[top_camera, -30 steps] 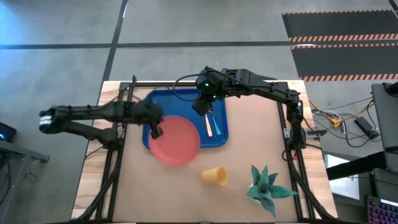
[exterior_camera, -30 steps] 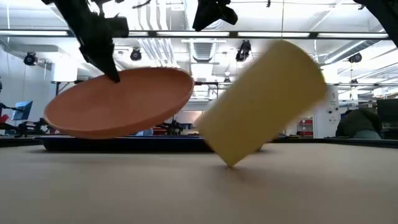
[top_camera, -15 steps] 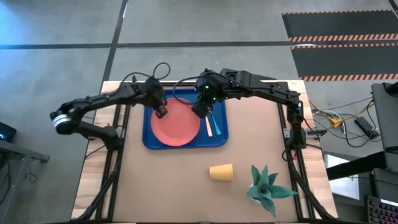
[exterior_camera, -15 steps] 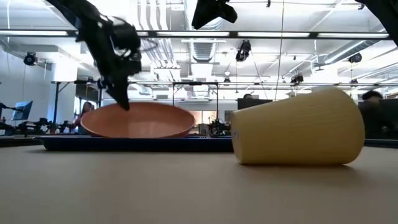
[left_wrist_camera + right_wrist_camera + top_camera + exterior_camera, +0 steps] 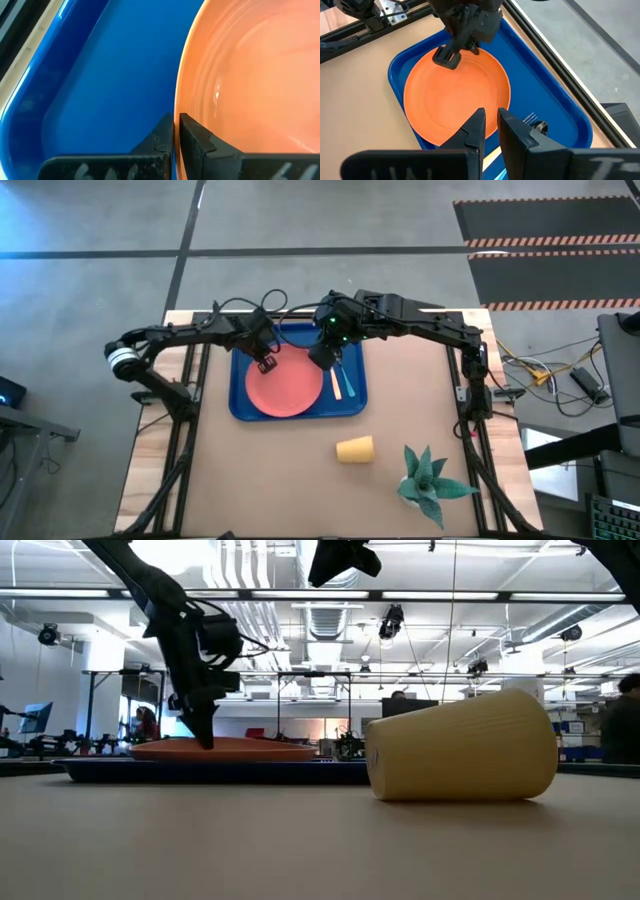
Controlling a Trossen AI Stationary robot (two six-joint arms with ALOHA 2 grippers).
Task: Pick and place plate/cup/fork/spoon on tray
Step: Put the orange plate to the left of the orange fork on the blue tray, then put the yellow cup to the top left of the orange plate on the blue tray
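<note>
- Your worktop (image 5: 270, 470) is a tan board over a grey floor; the low view looks into a bright hall lined with benches.
- The plate (image 5: 284, 388) lies flat in the tray (image 5: 355, 402), fork (image 5: 530, 119) and spoon (image 5: 349, 385) just beside it.
- The cup (image 5: 355, 449) lies on its side near a potted plant (image 5: 428, 480).
- Your left end effector (image 5: 266, 365) pinches the plate's rim.
- Your right end effector (image 5: 322, 358) hangs over the tray, fingers narrowly apart and empty.

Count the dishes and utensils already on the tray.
3: the plate on the tray's left part, and the fork and spoon side by side along its right. The cup lies off it on the table.
</note>
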